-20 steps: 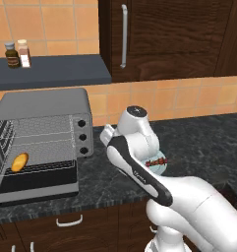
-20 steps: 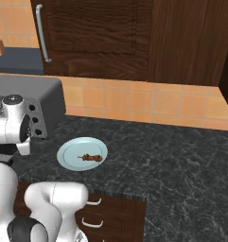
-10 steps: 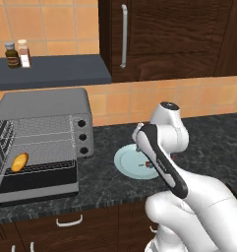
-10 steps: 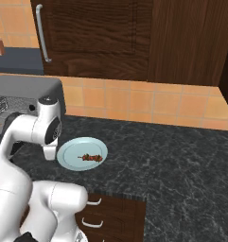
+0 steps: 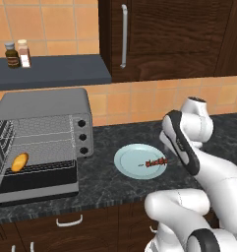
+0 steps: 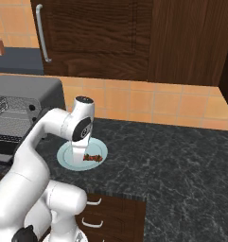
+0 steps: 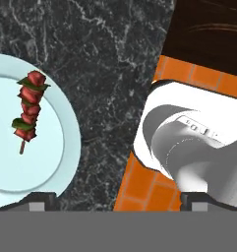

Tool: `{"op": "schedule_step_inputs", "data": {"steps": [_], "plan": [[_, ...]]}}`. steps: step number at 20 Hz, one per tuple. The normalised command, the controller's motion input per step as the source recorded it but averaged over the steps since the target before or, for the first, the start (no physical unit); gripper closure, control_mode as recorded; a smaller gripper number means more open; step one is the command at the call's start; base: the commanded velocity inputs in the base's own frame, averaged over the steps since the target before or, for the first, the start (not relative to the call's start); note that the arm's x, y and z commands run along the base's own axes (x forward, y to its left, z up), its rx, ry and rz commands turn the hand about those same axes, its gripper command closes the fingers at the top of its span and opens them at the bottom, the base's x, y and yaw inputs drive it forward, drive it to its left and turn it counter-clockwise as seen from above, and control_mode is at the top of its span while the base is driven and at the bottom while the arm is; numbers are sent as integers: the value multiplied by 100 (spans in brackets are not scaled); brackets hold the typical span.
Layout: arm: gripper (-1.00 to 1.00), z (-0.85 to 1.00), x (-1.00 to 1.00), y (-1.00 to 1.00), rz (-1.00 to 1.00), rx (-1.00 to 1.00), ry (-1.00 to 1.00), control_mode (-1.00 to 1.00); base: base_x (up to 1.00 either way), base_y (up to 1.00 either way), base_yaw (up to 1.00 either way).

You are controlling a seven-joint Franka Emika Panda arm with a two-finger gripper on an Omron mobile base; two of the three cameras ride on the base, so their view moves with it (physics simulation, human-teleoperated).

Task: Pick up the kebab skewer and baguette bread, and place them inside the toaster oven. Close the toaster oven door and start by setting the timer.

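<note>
The kebab skewer (image 7: 27, 110) lies on a round pale-blue plate (image 5: 132, 160), its red-brown chunks (image 5: 156, 161) toward the plate's right side. My gripper (image 6: 79, 159) hangs in front of the plate, short of the skewer (image 6: 92, 158), and points down. In the hand view its fingertips (image 7: 41, 199) stand wide apart, so the gripper (image 7: 117, 199) is open with nothing between them. The toaster oven (image 5: 46, 115) stands at the left with its door (image 5: 36, 184) dropped open. The golden baguette bread (image 5: 19, 161) rests on the wire rack inside.
A dark shelf (image 5: 51, 71) above the oven carries two spice bottles (image 5: 16, 53). Dark wood cabinets with a long handle (image 5: 123, 34) hang behind. Black marble counter (image 6: 172, 160) stretches to the right of the plate, and drawers (image 5: 68, 221) sit below.
The arm has swung right, away from the oven front, and its hand now hangs in front of the plate, short of the skewer. Baguette, plate and oven door stayed put.
</note>
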Motion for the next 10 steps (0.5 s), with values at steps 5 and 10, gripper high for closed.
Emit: {"op": "schedule_step_inputs", "data": {"steps": [5,10], "plan": [[-100,-11,8,-4,0,-1,10,-100,0,0,0],[-100,-31,21,39,0,-1,6,-100,0,0,0]]}}
